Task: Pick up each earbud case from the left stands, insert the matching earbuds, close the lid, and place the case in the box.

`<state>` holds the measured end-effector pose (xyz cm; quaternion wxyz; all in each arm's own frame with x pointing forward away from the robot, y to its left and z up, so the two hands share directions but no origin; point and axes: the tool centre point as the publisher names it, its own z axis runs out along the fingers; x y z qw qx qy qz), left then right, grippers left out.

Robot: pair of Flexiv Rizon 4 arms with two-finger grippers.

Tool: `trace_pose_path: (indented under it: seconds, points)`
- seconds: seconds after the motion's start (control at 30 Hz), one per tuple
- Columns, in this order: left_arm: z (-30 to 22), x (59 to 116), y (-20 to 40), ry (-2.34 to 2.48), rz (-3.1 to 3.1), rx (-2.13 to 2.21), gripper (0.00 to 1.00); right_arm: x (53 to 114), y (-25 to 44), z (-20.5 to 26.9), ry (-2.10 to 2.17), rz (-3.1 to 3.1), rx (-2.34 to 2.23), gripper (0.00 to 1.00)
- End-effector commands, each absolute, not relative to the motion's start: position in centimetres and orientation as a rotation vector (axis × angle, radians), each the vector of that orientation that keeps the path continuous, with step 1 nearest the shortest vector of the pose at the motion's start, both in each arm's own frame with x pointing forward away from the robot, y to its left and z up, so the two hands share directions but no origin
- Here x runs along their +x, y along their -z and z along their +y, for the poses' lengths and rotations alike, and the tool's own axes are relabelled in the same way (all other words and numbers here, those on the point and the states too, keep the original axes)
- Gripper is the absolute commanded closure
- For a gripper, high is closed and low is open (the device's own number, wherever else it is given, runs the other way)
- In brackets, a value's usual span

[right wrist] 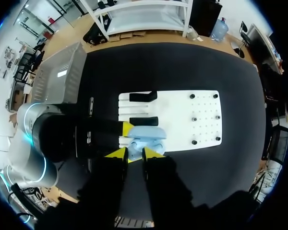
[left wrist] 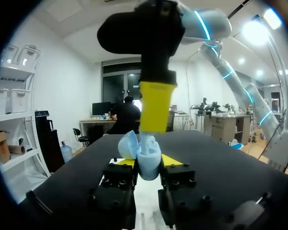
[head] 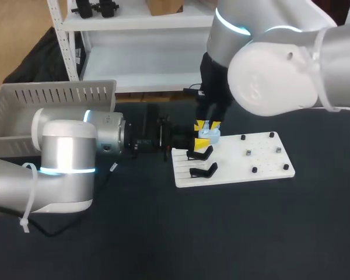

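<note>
A light-blue earbud case point(left wrist: 149, 160) with its lid point(left wrist: 128, 144) open sits between the yellow tips of my left gripper point(left wrist: 148, 165), which is shut on it just above the white board's point(head: 233, 169) left half. My right gripper point(head: 207, 125) comes straight down onto the open case point(head: 212, 136). Its yellow fingers point(left wrist: 156, 108) stand close together on a small pale earbud point(right wrist: 135, 143) at the case's mouth point(right wrist: 148, 135). In the right wrist view my right gripper point(right wrist: 135, 152) hangs over the case, and one left fingertip point(right wrist: 127, 128) shows beside it.
Two black stands point(head: 199, 154) point(head: 203, 170) stand bare on the board's left half. Several small pegs point(head: 248, 153) dot its right half. A grey slatted bin point(head: 52, 99) sits at the table's back left. Dark tabletop lies open in front of the board.
</note>
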<state>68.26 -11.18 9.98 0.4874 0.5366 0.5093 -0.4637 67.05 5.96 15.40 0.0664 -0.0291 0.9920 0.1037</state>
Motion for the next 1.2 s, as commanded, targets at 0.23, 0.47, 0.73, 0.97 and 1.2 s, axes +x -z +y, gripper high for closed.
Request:
trace_pose_path:
  seconds: [0.23, 0.47, 0.73, 0.97, 1.2]
  points:
    - [-11.22, 68.14, -9.96, 1.124, 1.239, 1.301, 1.00, 67.41, -15.13, 5.94, -0.310, 2.991, -0.086, 1.00]
    - [-11.22, 68.14, -9.96, 1.124, 1.239, 1.301, 1.00, 67.53, -14.93, 5.97, -0.307, 2.997, -0.088, 1.00]
    - [-11.22, 68.14, -9.96, 1.124, 1.239, 1.301, 1.00, 67.66, -14.68, 5.92, -0.290, 3.010, -0.095, 1.00]
    - [-11.22, 68.14, -9.96, 1.124, 1.239, 1.301, 1.00, 67.53, -14.39, 5.93, -0.261, 3.033, -0.152, 1.00]
    - [-11.22, 68.14, -9.96, 1.124, 1.239, 1.301, 1.00, 67.20, -14.34, 5.89, -0.244, 3.042, -0.218, 1.00]
